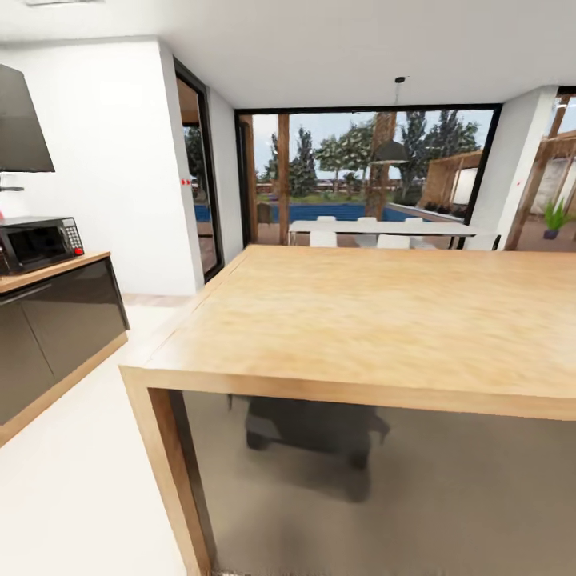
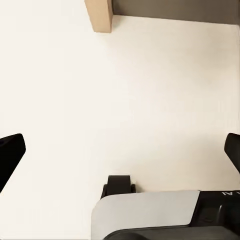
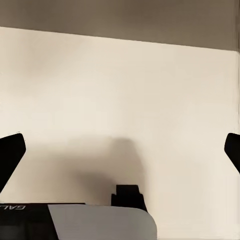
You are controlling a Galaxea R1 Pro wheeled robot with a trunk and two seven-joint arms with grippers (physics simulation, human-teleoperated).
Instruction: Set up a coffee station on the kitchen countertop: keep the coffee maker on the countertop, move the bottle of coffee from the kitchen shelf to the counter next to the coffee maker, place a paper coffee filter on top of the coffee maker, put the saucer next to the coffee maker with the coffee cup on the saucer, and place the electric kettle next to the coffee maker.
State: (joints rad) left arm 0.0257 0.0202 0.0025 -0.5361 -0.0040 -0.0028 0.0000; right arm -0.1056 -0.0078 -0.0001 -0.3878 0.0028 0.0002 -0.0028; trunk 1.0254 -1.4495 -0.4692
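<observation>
One end of the kitchen countertop (image 1: 50, 272) shows at the left of the head view, light wood over dark glossy cabinet fronts. A thin grey strip (image 1: 10, 189) above it at the picture's edge may be the kitchen shelf's end. The coffee maker, bottle of coffee, paper coffee filter, saucer, coffee cup and electric kettle are out of view. My left gripper (image 2: 122, 150) hangs open over pale floor with nothing between its fingers. My right gripper (image 3: 122, 150) is open too, empty, above the same floor.
A big free-standing wooden table (image 1: 360, 320) stands right in front of me, its corner leg (image 2: 99, 15) close by. A black microwave (image 1: 38, 242) sits on the countertop under a dark wall cabinet. White floor runs between table and cabinets. Glass doors lie beyond.
</observation>
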